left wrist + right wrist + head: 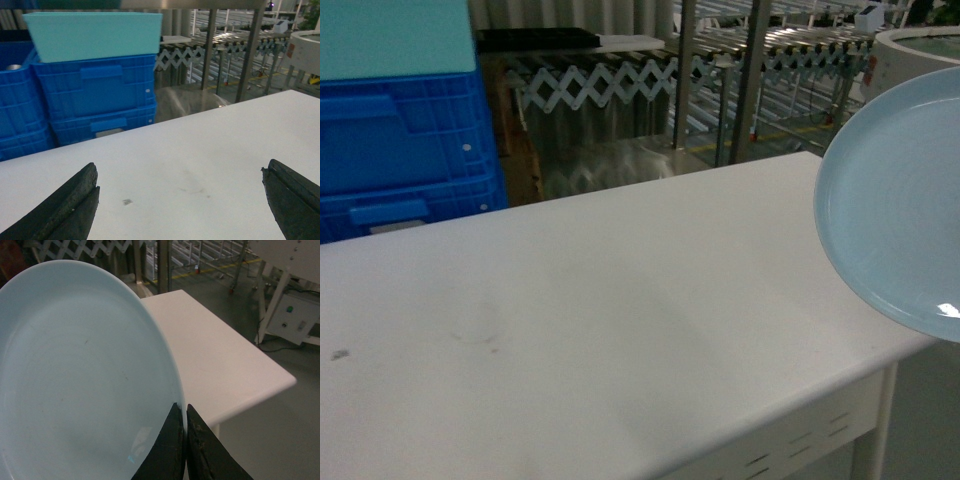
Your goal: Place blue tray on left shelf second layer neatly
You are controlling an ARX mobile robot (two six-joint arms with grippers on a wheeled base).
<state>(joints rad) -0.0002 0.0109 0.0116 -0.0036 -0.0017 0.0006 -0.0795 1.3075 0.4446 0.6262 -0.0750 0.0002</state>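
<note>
The blue tray [900, 200] is a pale round dish held tilted in the air over the right end of the white table [620, 300]. In the right wrist view the blue tray [75, 370] fills the left half, and my right gripper [184, 407] is shut on its rim. My left gripper [179, 167] hangs open low over the table [200, 140] with nothing between its fingers. Neither gripper shows in the head view. A steel rack with square posts [685, 70] stands behind the table; I cannot tell which tier is the left shelf second layer.
Stacked dark-blue ribbed crates [400, 150] with a teal bin [390, 35] on top stand behind the table's left end. A roller conveyor [800, 40] runs at the back. A white machine [290, 305] stands on the floor past the table's right edge [260, 390].
</note>
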